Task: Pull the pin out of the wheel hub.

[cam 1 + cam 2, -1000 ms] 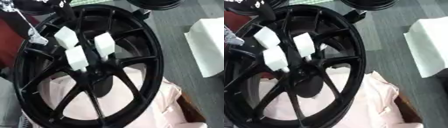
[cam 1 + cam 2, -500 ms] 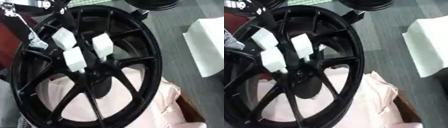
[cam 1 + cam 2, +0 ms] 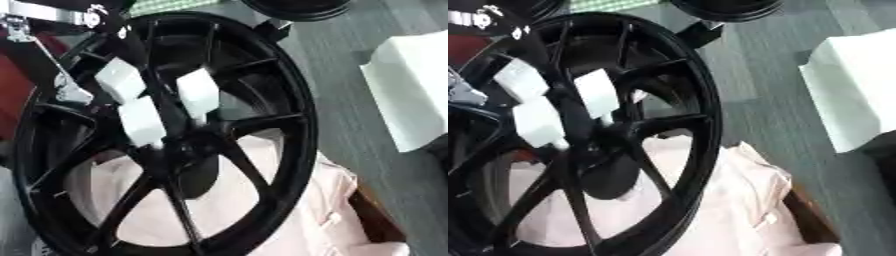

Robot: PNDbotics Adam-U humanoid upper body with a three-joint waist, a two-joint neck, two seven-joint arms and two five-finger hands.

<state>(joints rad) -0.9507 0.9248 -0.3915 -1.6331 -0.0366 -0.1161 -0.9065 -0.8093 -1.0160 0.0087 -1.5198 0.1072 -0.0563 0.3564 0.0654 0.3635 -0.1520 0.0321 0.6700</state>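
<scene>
A large black spoked wheel hub [image 3: 293, 100] stands tilted and fills most of both views. My left arm [image 3: 52, 12] comes in from the upper left. My left hand [image 3: 140, 120], black with silver metal parts, lies over the spokes at the wheel's upper left, short of the hub's centre [image 3: 188, 150]. I cannot make out the pin. My right hand shows in neither view.
A pale pink cloth [image 3: 324, 210] lies under and behind the wheel, over a brown box edge [image 3: 381, 220]. A white box [image 3: 850, 95] sits on the grey floor at the right. Another black wheel [image 3: 293, 7] lies at the top edge. Something red [image 3: 13, 85] is at the far left.
The whole picture has slid slightly left, so the camera moved. The left hand is at the wheel's upper left, having moved slightly down and right relative to the wheel.
</scene>
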